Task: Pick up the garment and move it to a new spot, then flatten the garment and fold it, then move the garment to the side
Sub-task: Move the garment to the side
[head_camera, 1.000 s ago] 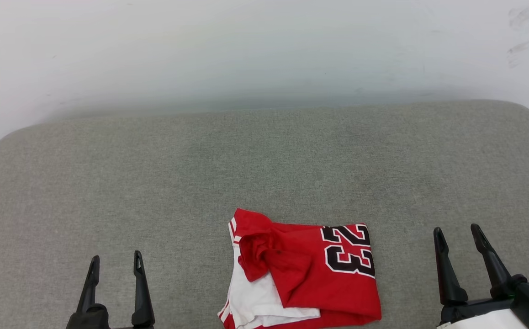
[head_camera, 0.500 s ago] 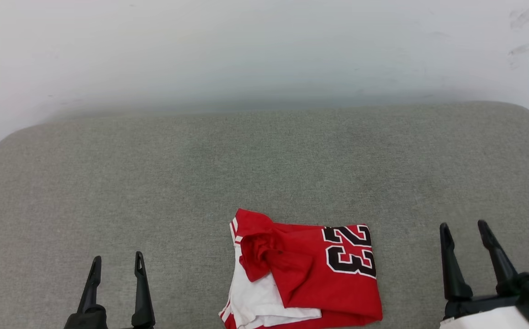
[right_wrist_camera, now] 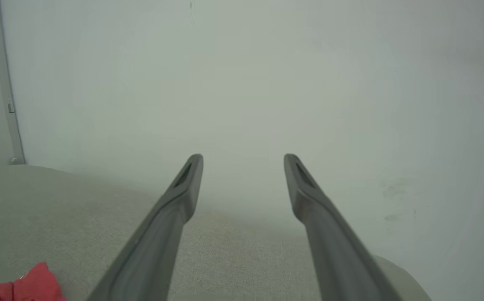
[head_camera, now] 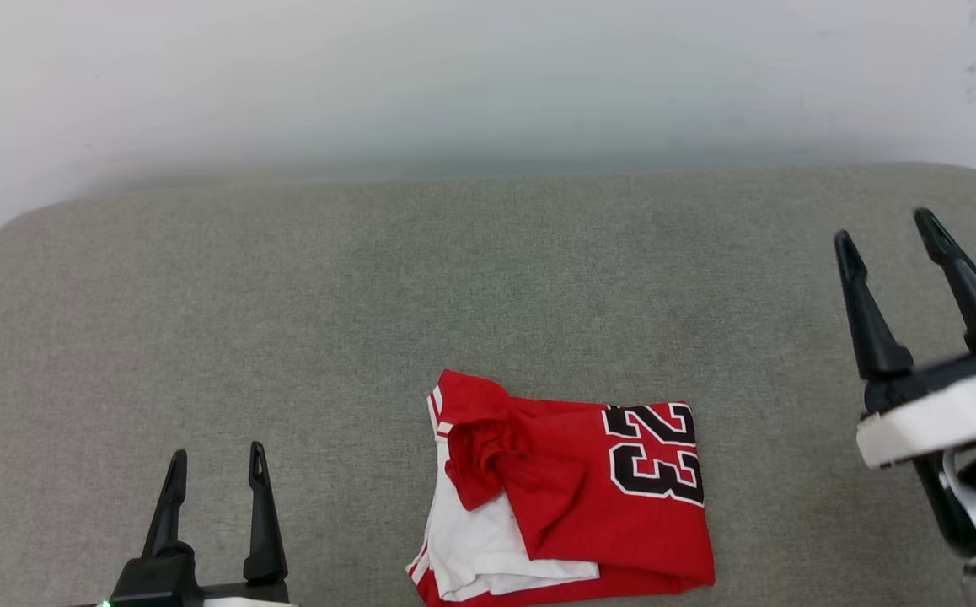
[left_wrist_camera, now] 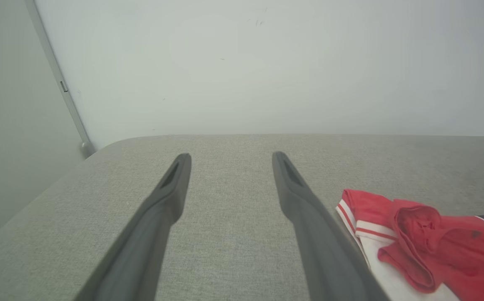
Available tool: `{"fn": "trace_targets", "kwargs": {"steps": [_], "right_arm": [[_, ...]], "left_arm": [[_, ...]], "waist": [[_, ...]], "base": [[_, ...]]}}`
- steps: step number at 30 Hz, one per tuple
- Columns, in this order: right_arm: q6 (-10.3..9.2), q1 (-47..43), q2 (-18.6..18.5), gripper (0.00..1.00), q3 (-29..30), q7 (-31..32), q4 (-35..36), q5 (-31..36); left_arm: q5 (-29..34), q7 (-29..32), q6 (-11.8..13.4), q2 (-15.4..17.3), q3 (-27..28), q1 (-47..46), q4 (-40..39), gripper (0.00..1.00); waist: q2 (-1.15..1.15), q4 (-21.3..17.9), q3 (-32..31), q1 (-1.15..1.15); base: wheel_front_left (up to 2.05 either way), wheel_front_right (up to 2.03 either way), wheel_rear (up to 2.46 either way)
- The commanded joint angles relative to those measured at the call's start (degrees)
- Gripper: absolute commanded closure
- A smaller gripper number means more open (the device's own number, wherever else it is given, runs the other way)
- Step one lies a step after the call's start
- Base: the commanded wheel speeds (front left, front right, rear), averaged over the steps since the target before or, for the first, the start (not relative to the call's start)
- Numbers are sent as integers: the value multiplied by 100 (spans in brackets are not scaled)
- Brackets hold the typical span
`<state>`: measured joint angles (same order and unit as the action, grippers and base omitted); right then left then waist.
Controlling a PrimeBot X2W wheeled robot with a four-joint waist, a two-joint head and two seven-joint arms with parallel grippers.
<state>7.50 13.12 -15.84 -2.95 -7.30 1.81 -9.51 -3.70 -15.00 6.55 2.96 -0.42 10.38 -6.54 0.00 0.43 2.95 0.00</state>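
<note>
Loosely folded garment [head_camera: 589,506] lying crosswise, 23 [head_camera: 655,455] sideways

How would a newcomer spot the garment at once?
Start at the grey cushioned surface below the pale wall. Near its front edge, centrally, lies the garment: rumpled red jersey cloth with a white sleeve and a black 23, the one bright thing there.

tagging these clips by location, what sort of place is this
Probably an indoor test room: a grey fabric-covered surface against a bare white wall, with one red jersey lying on it.
</note>
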Motion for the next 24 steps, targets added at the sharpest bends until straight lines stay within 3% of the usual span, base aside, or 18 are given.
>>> {"fn": "trace_targets", "kwargs": {"steps": [1,8,13,19,24], "right_arm": [[-2,86,-36,0,-37,82,-32,-111],[-3,808,-1013,0,-861,2744,-410,-1999],[-3,717,-1340,0,-1132,4449,-670,-3574],[-3,458,-1345,0,-1344,5323,-905,-4516],[-3,475,-1119,0,-1570,5337,-1192,-4767]], "left_arm": [[20,-25,-13,-7,-7,-62,-7,0],[-6,-25,-6,-8,-29,-223,-20,0],[-41,-25,0,-8,-54,-358,-27,0],[-56,-25,10,-9,-120,-548,-21,0],[-59,-25,-24,-9,-177,-708,-15,0]], "waist": [[0,9,33,0],[0,59,259,0],[0,111,444,0],[0,223,682,0],[0,326,893,0]], "base": [[0,0,0],[0,0,0],[0,0,0],[0,0,0],[0,0,0]]}}
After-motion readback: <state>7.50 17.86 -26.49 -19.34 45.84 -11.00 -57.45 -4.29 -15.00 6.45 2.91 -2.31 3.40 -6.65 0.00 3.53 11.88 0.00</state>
